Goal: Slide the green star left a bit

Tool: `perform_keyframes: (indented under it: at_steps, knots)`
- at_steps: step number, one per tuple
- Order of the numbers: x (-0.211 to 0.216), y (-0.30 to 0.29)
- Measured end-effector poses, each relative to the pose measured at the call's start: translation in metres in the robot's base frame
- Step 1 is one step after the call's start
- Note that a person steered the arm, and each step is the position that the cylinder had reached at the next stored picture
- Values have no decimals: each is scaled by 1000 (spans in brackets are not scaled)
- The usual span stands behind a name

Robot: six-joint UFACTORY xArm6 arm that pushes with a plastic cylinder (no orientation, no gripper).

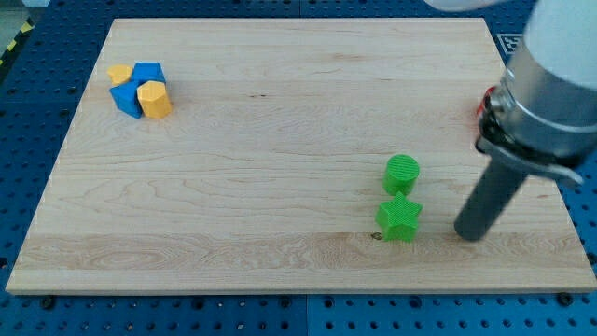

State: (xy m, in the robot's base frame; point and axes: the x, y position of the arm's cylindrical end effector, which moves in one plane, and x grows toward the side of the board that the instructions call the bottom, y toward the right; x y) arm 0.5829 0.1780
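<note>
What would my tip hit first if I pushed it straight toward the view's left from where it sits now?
Most likely the green star. My tip sits apart from it on the view's right, roughly level with its lower half. The green cylinder lies further toward the view's top, probably off that line, though depth is hard to judge.

A green cylinder [402, 175] stands upright right of centre on the pale wooden board [280, 140]. Far off in the upper left of the frame sits a tight cluster: a yellow block [118, 74], a blue cube [148, 73], another blue block [126, 99] and a yellow hexagonal block [155, 99], all touching. Blue pegboard [37, 93] surrounds the board.
</note>
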Motion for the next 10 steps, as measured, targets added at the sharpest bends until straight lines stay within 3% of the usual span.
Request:
perform_keyframes:
  at_steps: [1, 3, 7, 10]
  knots:
    - [30, -28]
    - [15, -115]
    - [-14, -105]
    - [-7, -67]
